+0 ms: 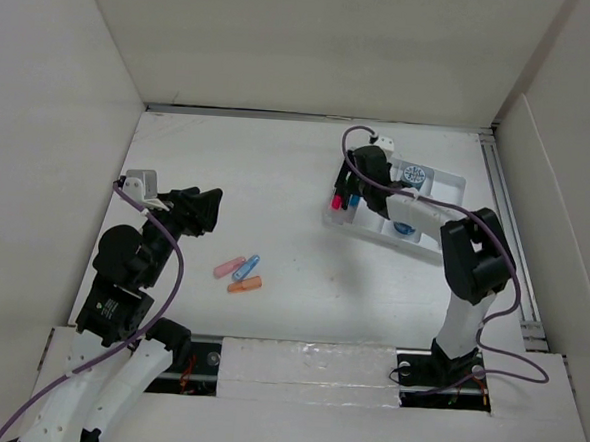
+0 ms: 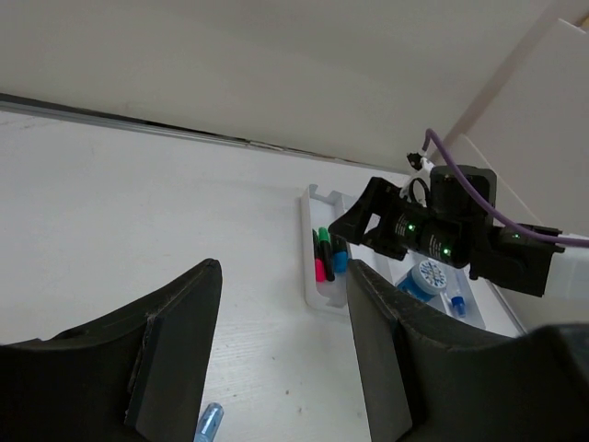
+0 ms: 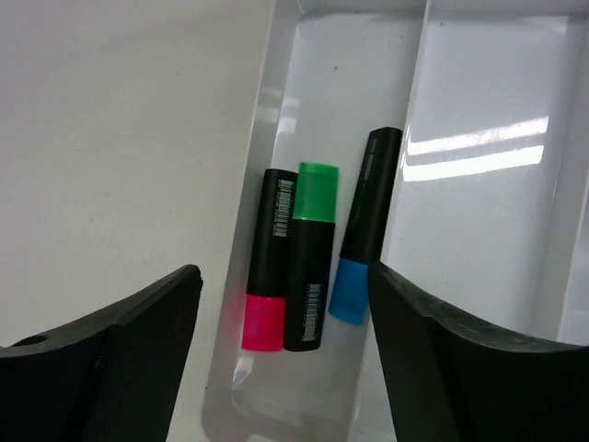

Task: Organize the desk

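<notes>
**Right gripper [image 1: 349,194] empty over tray [image 1: 448,178], clips [image 1: 244,268] loose**

Jaws apart, nothing held, hanging upper right above the tray's left slot, where three markers [image 3: 308,267] lie lengthwise. On the desk [image 1: 278,170], the clips sit lower centre, down-left of it, long axes running lower-left to upper-right. Your left gripper [image 1: 210,214], also open, looks nearer; I'd send that one.

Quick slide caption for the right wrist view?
Open right gripper over three markers lying side by side in the tray's end compartment.
</notes>
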Robot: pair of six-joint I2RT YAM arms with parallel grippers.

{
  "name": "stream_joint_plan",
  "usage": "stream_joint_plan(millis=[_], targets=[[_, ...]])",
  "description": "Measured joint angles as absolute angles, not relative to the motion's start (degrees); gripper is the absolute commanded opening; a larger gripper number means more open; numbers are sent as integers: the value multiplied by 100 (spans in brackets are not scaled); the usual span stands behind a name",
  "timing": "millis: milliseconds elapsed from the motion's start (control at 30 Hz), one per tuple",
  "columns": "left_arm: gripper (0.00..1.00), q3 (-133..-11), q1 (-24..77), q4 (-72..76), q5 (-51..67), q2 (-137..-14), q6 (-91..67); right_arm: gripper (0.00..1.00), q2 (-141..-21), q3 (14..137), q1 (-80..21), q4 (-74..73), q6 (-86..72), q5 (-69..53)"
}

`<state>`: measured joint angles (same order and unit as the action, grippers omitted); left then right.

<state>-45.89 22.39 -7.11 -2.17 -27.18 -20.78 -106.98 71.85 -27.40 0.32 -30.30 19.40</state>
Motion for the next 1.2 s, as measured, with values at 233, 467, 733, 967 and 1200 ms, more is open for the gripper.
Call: stream_joint_plan(millis=[233,467,733,967,1200], targets=[[52,-4589,2239,-711,-217,-2738,-2075,3,-9939,6751,-3245,274,-2676,1291],[52,-4589,2239,-709,-222,-2770,-2064,47,-9535,5883,-5024,622,-2014,294],[53,-4589,2239,-757,-574,-2751,-2134,87,-9727,5684,-6071,532,-1402,-408],[54,-4589,2239,-805,-1100,-2410,-2290,86,-10512,6300,-6318,416,-961,-296],[54,-4589,2239,-808,-1253,-2346,-2322,79,-10930,6969,-6552,165,-620,-165]])
